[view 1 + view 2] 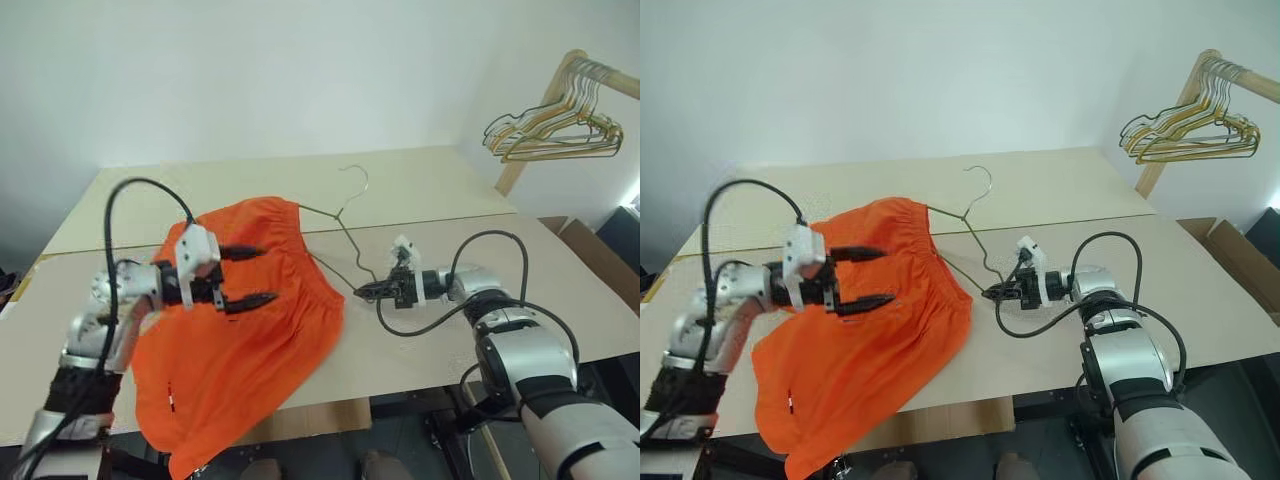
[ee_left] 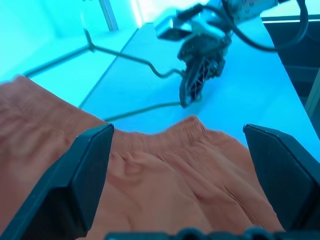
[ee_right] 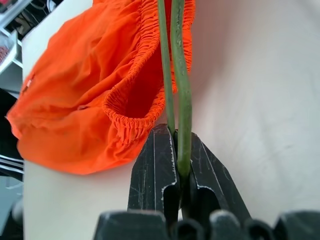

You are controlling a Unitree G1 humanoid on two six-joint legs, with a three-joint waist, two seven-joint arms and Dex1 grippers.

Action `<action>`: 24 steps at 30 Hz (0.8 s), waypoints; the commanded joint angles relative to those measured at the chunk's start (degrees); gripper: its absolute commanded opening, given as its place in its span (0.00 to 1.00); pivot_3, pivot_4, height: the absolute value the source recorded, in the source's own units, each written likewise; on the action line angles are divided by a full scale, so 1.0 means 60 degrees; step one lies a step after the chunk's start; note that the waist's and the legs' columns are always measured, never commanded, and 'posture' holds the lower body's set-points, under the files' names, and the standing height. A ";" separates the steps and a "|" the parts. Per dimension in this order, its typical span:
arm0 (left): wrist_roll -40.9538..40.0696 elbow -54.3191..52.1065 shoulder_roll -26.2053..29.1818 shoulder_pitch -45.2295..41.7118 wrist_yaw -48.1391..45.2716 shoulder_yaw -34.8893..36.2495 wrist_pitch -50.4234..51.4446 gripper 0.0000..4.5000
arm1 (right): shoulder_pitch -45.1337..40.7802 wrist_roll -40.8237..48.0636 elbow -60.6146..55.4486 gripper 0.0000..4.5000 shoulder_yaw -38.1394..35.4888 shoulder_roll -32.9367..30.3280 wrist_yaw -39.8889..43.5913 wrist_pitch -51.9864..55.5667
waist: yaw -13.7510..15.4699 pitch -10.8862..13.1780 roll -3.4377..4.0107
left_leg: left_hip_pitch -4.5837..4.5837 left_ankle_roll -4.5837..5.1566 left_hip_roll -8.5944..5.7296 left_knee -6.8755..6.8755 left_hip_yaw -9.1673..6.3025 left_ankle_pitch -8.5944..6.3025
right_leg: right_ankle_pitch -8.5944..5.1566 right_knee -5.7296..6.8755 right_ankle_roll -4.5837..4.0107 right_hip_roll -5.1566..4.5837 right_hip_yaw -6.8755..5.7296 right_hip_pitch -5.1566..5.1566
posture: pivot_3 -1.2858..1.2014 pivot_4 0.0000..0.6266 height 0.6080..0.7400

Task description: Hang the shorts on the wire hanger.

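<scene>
Broadly, the table (image 1: pixel 430 190), a pale matte board, carries everything, and the shorts (image 1: pixel 240 350) are the biggest thing on it: bright orange, soft and creased, spread under and ahead of the left gripper (image 1: pixel 245 275) and drooping over the table's near edge below that arm. Their gathered elastic waistband puckers toward the right gripper (image 1: pixel 362 291), and its end lies just beside that gripper's tips. The wire hanger (image 1: pixel 345 232) is a thin, stiff olive-grey triangle with a curved hook; one corner is pinched in the right gripper, whose black ridged fingers (image 3: pixel 155 165) are clamped together on the wire, while its far side disappears into the waistband. The left gripper hovers above the fabric with its fingers spread wide and holding nothing.

My reading is that the threading step is under way: the hanger is anchored and partly inside the shorts. Next, the left gripper probably needs to drop and pinch the waistband, then draw it further along the wire while the right keeps the hanger steady.
</scene>
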 commanded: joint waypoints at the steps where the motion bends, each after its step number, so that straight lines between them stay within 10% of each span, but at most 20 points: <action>1: 0.0164 0.1334 0.0576 -0.1713 -0.0367 0.0299 -0.0058 1.00 | 0.0015 -0.0093 -0.0701 0.00 -0.0128 -0.0079 0.0158 -0.0647 | -0.0045 0.0000 0.0000 | 0.0000 -0.0001 -0.0002 0.0000 -0.0002 0.0001 | 0.0000 0.0001 0.0000 0.0001 -0.0001 -0.0001 | 0.52 0.00 1.00; 12: 0.3407 0.9855 0.0288 -0.7589 -0.3158 -0.1730 -0.3676 1.00 | 0.0233 -0.0293 -0.2282 0.00 -0.0022 -0.0244 0.0021 -0.0621 | -0.0304 0.0004 -0.0001 | -0.0007 -0.0022 -0.0011 -0.0006 0.0000 0.0014 | -0.0003 -0.0008 0.0006 0.0006 -0.0001 -0.0007 | 0.52 0.00 1.00; 24: 0.5702 1.2302 -0.0638 -0.9230 -0.2910 -0.2560 -0.4629 1.00 | 0.0710 -0.0460 -0.4075 0.00 0.0245 -0.0151 -0.0311 -0.0663 | -0.0462 0.0015 -0.0010 | -0.0032 -0.0016 -0.0008 -0.0005 -0.0011 0.0011 | -0.0008 0.0004 0.0014 0.0004 0.0000 -0.0022 | 0.51 0.00 1.00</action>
